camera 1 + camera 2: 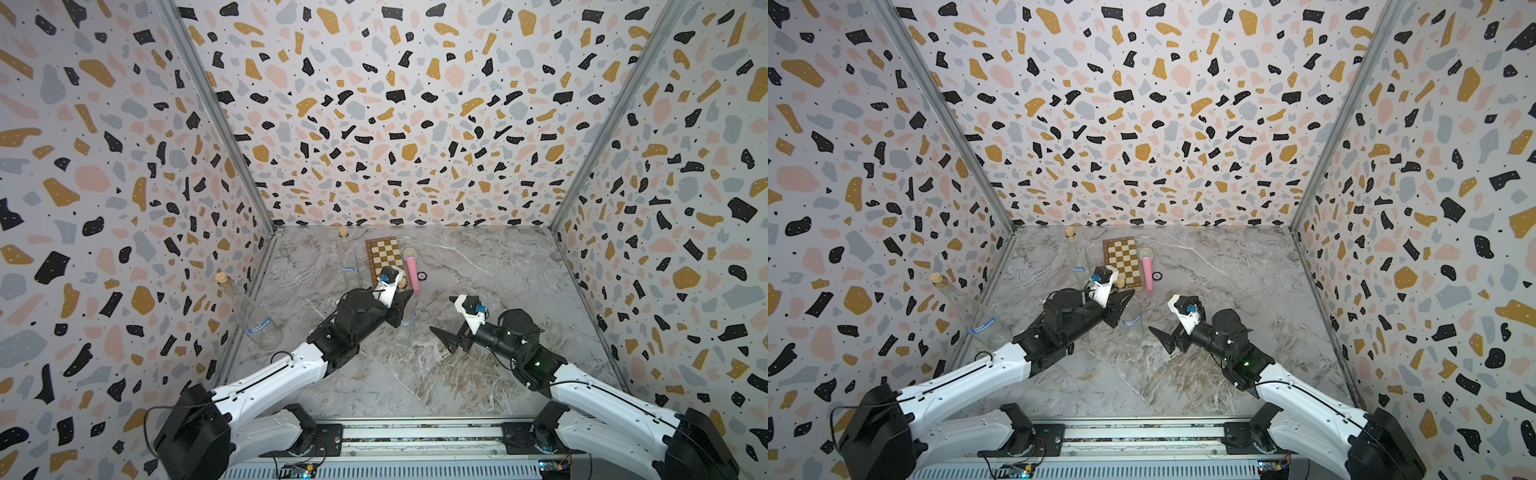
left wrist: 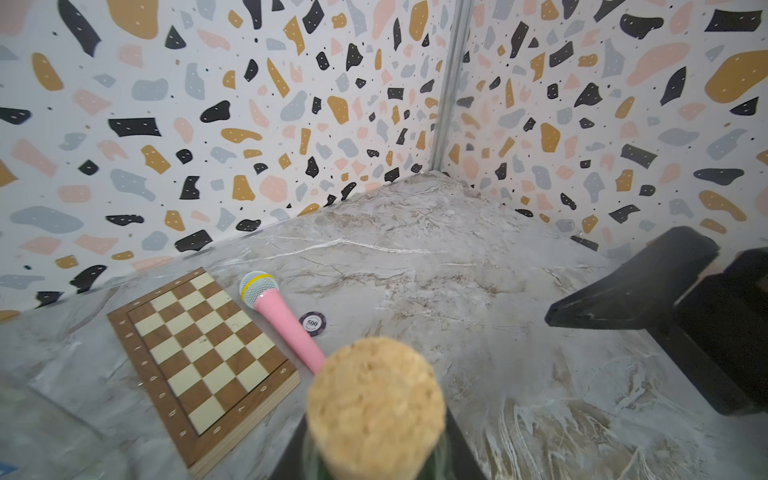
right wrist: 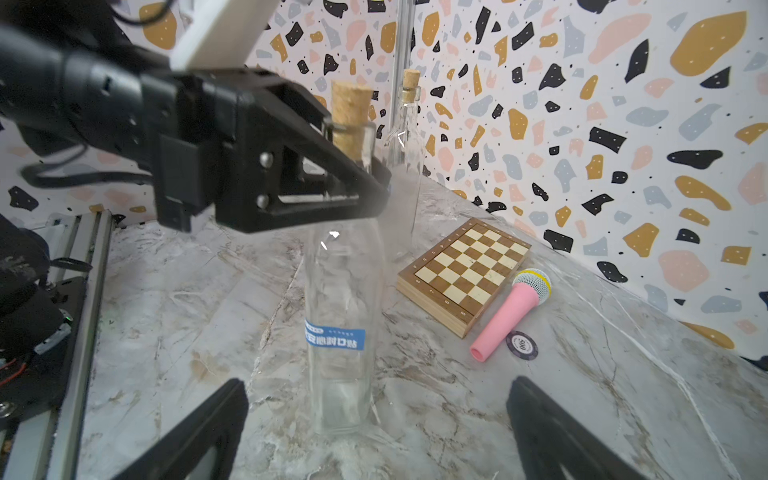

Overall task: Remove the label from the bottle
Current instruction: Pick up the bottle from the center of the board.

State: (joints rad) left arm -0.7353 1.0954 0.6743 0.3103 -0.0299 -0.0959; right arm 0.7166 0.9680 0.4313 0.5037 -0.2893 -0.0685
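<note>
Left gripper (image 1: 402, 307) is up at the neck of the bottle (image 3: 340, 291), jaws drawn in on either side just under the cork (image 3: 351, 112). It looks like a grip, though the far finger's contact is hidden behind the glass. The bottle stands upright mid-table (image 3: 457, 415), between the 2 arms, near the chessboard (image 3: 465, 270). Right gripper (image 1: 440, 313) is up nearly as high, jaws spread wide and empty, facing the bottle above the label (image 3: 334, 338).

The label is a blue band lying flat on the glass, with no corner lifted that the right wrist view shows. So the bracing looks done or nearly so, and the peel is all left: reach in, catch an edge, pull it off.

Now the hard parts. In both top views the clear glass all but vanishes. The label's far side is out of sight, so its seam cannot be placed, and its print is too small to read. In the left wrist view the cork fills the foreground, blurred, with the bottle's body cut off below. Also on the table are 2 more corked bottles, the side bottle (image 1: 253, 320) and the back bottle (image 3: 409, 137).
</note>
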